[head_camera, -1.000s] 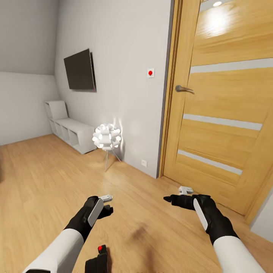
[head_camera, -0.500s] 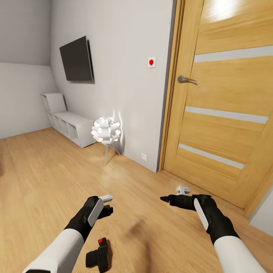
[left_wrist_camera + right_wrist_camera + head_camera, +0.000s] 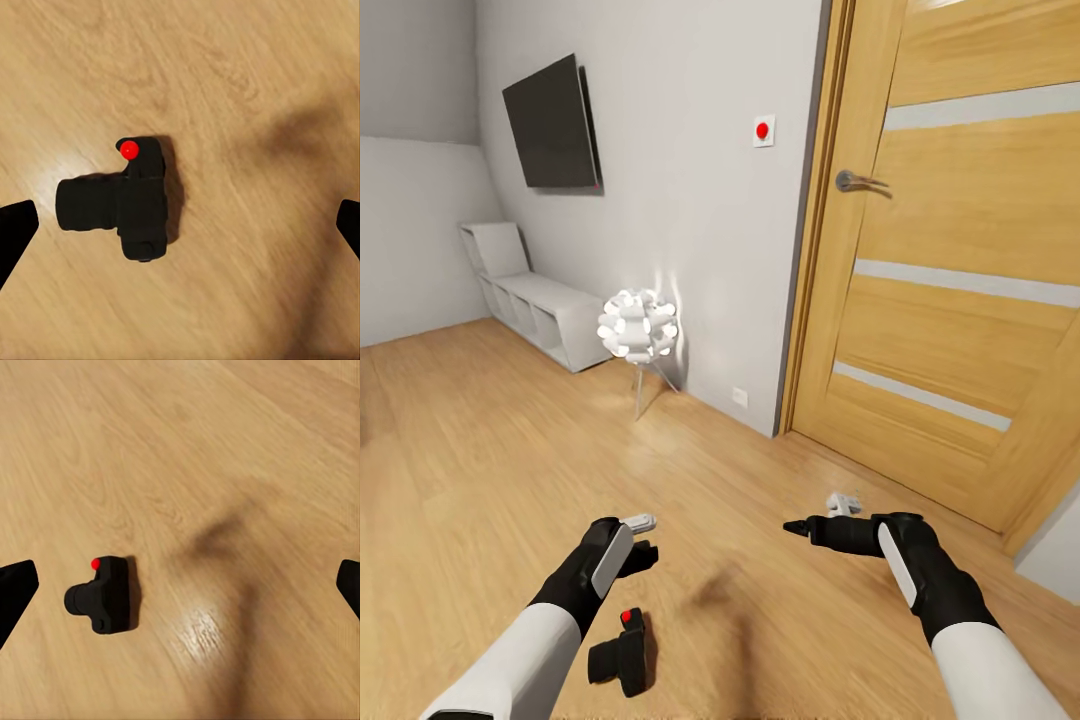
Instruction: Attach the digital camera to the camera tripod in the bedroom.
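digital camera [image 3: 621,655], unlabelled, on wood floor [image 3: 480,440]

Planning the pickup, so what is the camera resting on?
The camera lies on bare wood floor, red button showing. Nothing else is seen under it, though the patch of floor directly beneath its body is covered.

Wooden door [image 3: 960,300] with pale stripes and a metal handle [image 3: 857,182] over at 2 o'clock. Red wall button [image 3: 763,130] just beside its frame. Black wall TV [image 3: 552,124] at 11, white cube shelves [image 3: 540,315] below it, and a glowing ball lamp [image 3: 637,327] on thin legs near 12.
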